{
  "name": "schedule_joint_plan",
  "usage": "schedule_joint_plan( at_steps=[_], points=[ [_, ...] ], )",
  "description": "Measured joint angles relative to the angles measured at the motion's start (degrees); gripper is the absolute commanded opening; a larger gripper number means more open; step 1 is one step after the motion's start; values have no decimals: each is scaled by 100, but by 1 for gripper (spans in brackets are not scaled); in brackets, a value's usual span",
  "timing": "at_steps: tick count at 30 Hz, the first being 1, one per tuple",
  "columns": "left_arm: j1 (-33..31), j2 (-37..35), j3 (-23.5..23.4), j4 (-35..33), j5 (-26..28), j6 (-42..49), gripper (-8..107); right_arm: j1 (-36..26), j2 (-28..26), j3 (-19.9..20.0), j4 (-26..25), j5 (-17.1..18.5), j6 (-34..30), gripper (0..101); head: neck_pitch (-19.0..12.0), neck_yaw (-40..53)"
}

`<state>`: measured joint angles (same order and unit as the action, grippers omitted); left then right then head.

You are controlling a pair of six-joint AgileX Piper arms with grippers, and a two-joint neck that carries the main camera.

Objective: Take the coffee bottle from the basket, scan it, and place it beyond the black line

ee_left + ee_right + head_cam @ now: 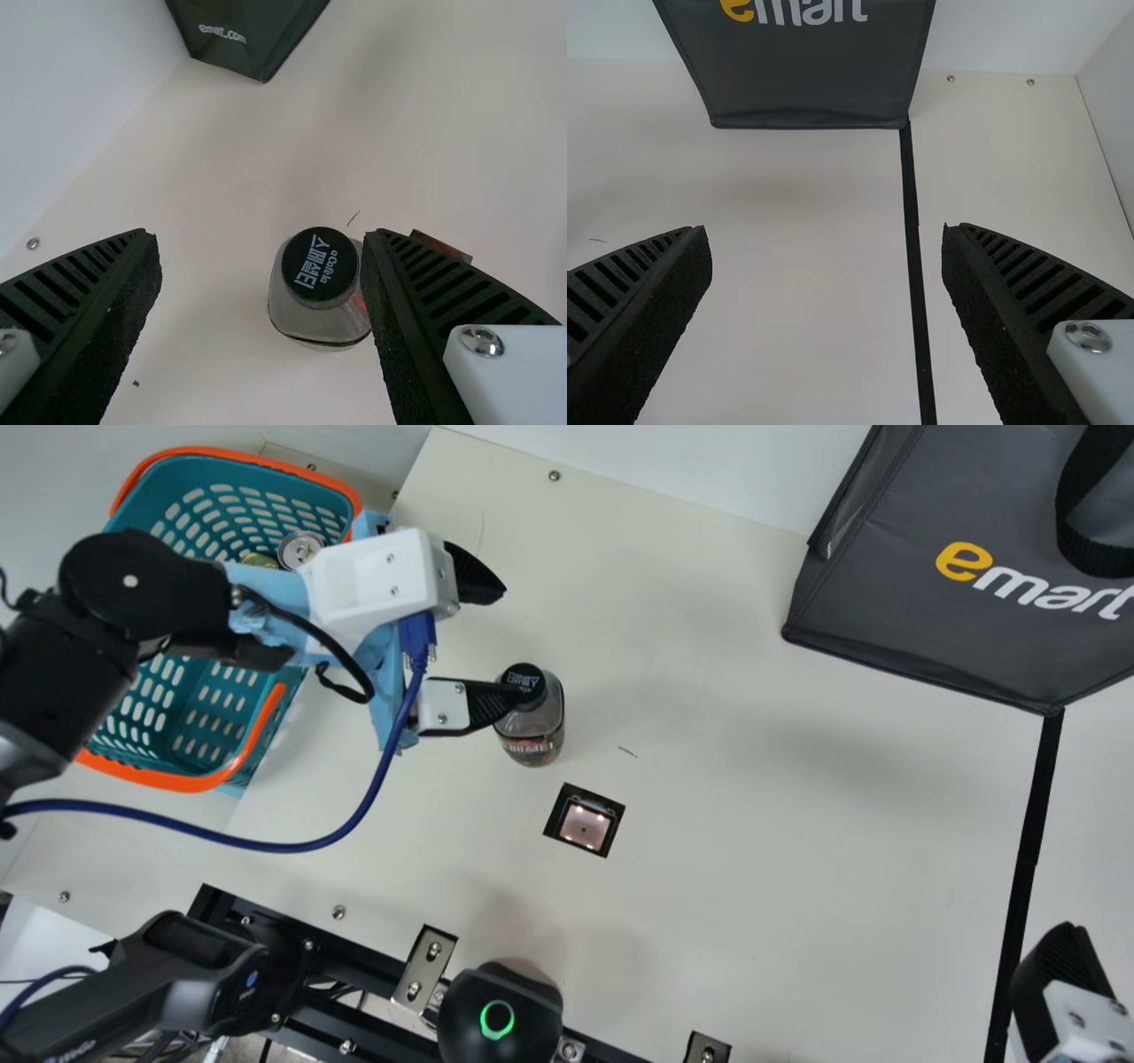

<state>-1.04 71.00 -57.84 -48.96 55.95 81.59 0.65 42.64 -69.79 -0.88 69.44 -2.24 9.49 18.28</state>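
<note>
My left gripper (498,642) is open over the table, one finger close beside the cap of the coffee bottle (534,731), the other well away from it. The bottle stands upright on the table. In the left wrist view, the bottle (321,279) is between the spread fingers of the left gripper (261,239), nearer one of them. My right gripper (1059,957) is by the black line (1028,841); the right wrist view has the right gripper (827,230) open with nothing between its fingers. The scanner window (585,821) lies lit near the bottle.
The teal basket (199,726) with orange handles, holding a can (299,547), is under my left arm. A dark grey bag (921,629) stands at the back right. A black device with a green ring (500,1014) sits at the front edge.
</note>
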Motion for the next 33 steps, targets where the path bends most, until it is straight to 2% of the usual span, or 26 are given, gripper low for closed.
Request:
schedule_joint_plan(
  at_steps=[11,33],
  points=[
    [34,-676,155,289,-394,-1073,90,0,0,0,0,-6,0,91,0,0],
    [47,-1792,463,1379,-1147,-3325,90,0,0,0,0,-6,0,91,0,0]
  ],
)
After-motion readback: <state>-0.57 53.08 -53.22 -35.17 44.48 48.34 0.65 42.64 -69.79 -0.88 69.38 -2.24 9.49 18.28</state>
